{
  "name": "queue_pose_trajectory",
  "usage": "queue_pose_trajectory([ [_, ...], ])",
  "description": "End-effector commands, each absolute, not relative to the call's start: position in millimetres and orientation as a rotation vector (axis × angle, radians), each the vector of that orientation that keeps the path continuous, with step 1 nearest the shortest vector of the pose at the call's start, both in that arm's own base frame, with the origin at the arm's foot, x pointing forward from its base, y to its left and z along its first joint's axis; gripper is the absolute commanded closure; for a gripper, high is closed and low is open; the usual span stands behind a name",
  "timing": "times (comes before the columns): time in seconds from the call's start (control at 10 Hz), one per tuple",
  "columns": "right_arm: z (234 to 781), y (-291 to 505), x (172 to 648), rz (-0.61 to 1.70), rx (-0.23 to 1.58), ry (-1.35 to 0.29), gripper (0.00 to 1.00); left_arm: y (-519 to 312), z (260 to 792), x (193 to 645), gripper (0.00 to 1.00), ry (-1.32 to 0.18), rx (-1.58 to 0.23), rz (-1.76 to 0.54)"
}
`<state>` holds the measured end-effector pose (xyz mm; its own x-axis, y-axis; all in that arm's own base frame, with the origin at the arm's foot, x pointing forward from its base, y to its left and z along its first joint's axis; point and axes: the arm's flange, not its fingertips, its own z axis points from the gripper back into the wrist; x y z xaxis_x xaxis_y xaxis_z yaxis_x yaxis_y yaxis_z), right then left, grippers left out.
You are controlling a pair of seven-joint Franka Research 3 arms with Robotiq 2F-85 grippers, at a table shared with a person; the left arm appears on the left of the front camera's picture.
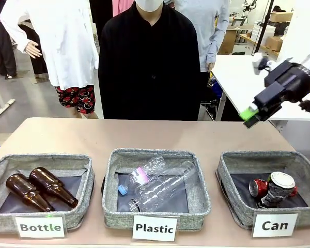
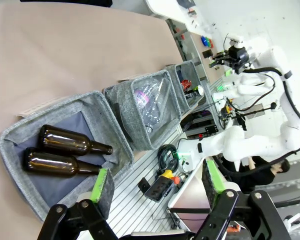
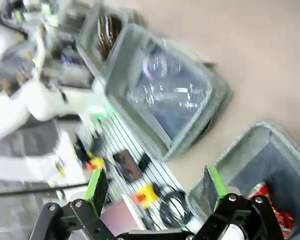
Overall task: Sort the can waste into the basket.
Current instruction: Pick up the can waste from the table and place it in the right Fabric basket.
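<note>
The grey basket labelled "Can" [image 1: 231, 173] stands at the table's right front. Two crushed cans lie in it side by side: a shiny red one [image 1: 258, 187] and a dark one with a silver-white top [image 1: 278, 188]. My right gripper [image 1: 251, 118] hangs open and empty in the air above and behind this basket. In the blurred right wrist view its fingers [image 3: 97, 184] stand wide apart, with the basket [image 3: 262, 145] and the red can [image 3: 269, 212] below. My left gripper [image 2: 157, 182] is open and empty, off the table's edge beside the Bottle basket [image 2: 50, 117].
The middle basket labelled "Plastic" [image 1: 113, 181] holds clear plastic bottles [image 1: 160, 188]. Two brown glass bottles [image 1: 39, 188] lie in the left basket labelled "Bottle" [image 1: 5, 163]. A person in black [image 1: 150, 67] stands at the far side. Bare tabletop lies behind the baskets.
</note>
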<state>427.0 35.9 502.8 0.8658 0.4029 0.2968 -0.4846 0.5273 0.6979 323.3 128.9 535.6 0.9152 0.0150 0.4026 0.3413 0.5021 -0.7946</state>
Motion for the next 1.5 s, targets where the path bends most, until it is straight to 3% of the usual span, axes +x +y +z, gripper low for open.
queue_pose_trajectory([
  [0.0,489.6,8.9,412.7,-0.316,1.32,-0.736,0.0,129.2,536.0,322.6,0.08,-0.383,-1.036,-0.215],
  [0.3,458.1,-41.3,378.5,-0.46,1.35,-0.93,0.0,129.2,536.0,322.6,0.08,-0.383,-1.036,-0.215],
  [0.5,438.5,-54.4,365.8,-0.484,1.308,-0.95,0.0,129.2,536.0,322.6,0.08,-0.383,-1.036,-0.215],
  [0.6,451.6,-64.1,384.0,-0.167,1.247,-0.441,0.0,129.2,536.0,322.6,0.08,-0.383,-1.036,-0.215],
  [1.4,451.6,-64.1,384.0,-0.167,1.247,-0.441,0.0,129.2,536.0,322.6,0.08,-0.383,-1.036,-0.215],
])
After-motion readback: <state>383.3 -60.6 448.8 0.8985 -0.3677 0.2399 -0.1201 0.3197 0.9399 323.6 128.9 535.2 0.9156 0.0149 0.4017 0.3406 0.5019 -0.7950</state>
